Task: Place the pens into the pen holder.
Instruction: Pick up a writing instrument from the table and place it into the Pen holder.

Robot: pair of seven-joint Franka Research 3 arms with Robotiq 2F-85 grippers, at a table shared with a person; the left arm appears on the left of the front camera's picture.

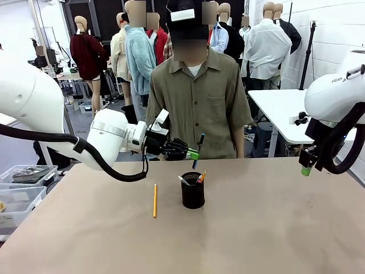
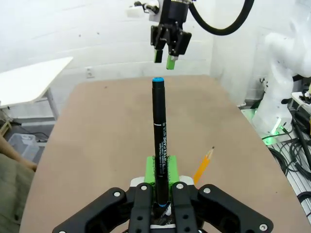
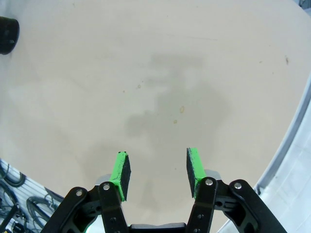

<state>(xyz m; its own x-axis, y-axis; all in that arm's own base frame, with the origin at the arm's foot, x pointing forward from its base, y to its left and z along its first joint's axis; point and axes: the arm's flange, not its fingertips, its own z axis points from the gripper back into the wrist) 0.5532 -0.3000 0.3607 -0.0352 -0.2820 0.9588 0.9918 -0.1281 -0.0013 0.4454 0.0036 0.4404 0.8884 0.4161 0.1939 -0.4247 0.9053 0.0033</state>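
The black mesh pen holder point(image 1: 193, 194) stands mid-table with a whitish pen point(image 1: 183, 180) and an orange-tipped one point(image 1: 202, 177) poking out of it. Just above it my left gripper point(image 1: 194, 153) is shut on the dark blue pen point(image 1: 199, 149), which stands nearly upright; the left wrist view shows that pen point(image 2: 159, 141) pinched between the green pads point(image 2: 151, 170), with an orange pencil point point(image 2: 205, 164) beside them. The long yellow pencil point(image 1: 154, 200) lies on the table left of the holder. My right gripper point(image 1: 308, 169) point(image 3: 158, 170) hangs open and empty over the table's right side.
A person point(image 1: 199, 97) stands at the table's far edge, right behind the holder. Plastic bins point(image 1: 23, 188) sit off the left edge. A white table point(image 1: 279, 105) stands at the back right. The holder's edge point(image 3: 7, 33) sits far from my right gripper.
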